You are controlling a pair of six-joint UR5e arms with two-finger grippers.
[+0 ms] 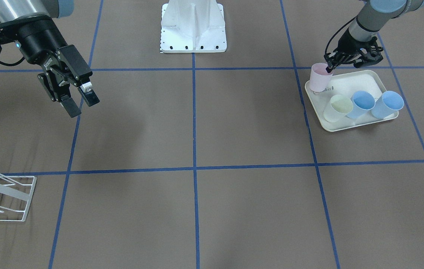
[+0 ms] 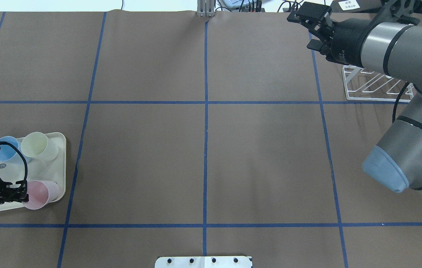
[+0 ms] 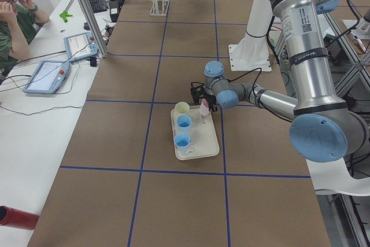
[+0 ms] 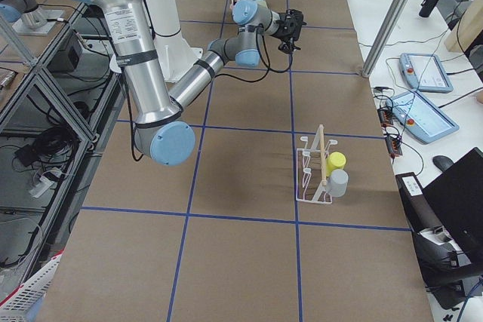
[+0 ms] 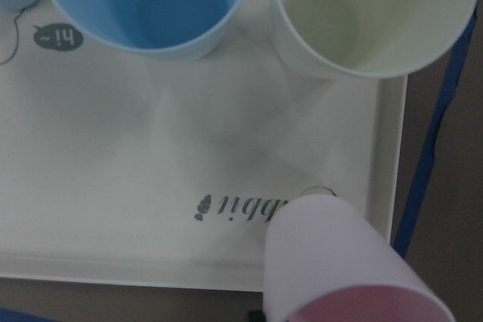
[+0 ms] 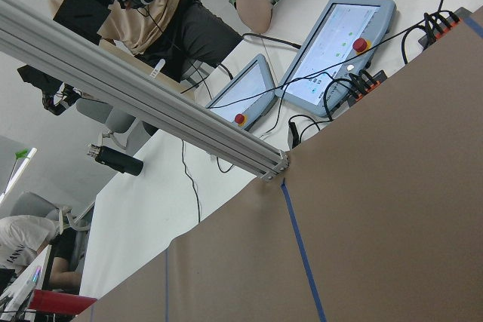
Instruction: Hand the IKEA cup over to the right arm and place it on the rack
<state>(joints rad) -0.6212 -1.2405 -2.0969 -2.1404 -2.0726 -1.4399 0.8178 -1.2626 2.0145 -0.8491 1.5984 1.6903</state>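
Overhead opposes front; sides lengthwise (rack (image 1: 2,194) shared)

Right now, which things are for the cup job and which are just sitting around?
For the job: pink cup, left gripper holding it, open right gripper, rack.
Just sitting: pale yellow cup, two blue cups, tray.

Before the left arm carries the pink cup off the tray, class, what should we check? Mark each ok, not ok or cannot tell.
1. Left gripper shut on pink cup rim: ok.
2. Pink cup apart from pale green cup: ok.
3. Cup's base off tray: cannot tell.
4. Right gripper open, empty: ok.
5. Rack has free prongs beside yellow cup and grey cup: ok.
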